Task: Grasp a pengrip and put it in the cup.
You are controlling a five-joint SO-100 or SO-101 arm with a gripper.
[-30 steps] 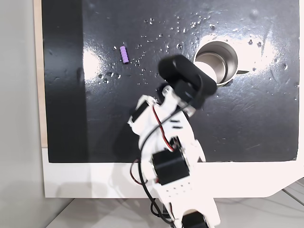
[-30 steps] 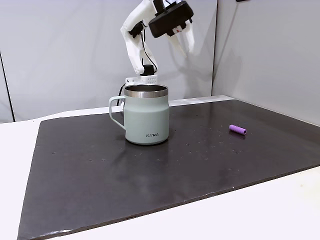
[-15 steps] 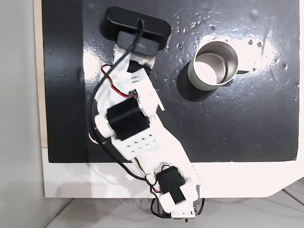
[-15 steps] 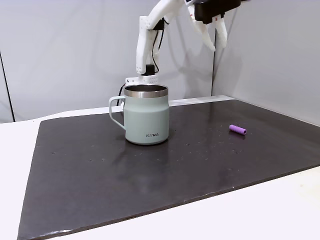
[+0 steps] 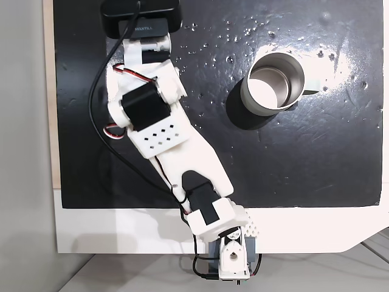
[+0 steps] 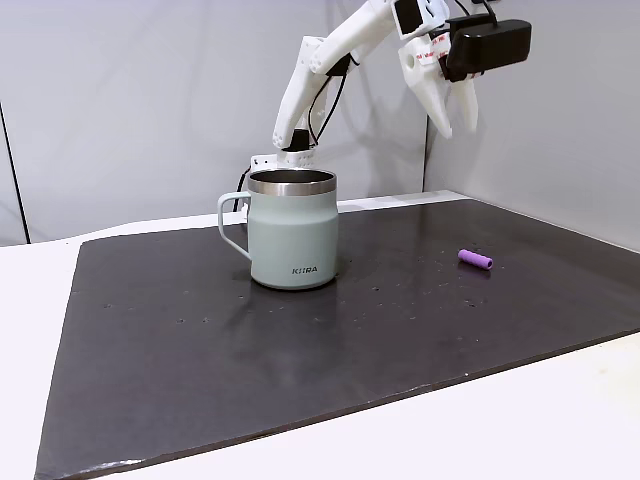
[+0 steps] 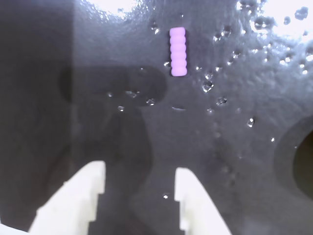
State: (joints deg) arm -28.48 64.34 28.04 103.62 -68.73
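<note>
Claw [image 6: 452,112] high over dark mat [image 6: 300,330] — grey walls [image 6: 130,100].

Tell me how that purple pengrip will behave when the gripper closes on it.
The pengrip lies on its side, a small cylinder, so a nudge would probably roll it across the mat. Its ribs should give some hold. It looks tiny against the open gripper, so likely very light.

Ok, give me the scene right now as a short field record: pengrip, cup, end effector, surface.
pengrip: purple ribbed piece lying flat on the mat, apart from the cup
cup: steel-rimmed mug upright, handle on its left in this fixed view
end effector: open, empty, raised well above the mat, fingers pointing down
surface: black mat with scattered droplets
</note>
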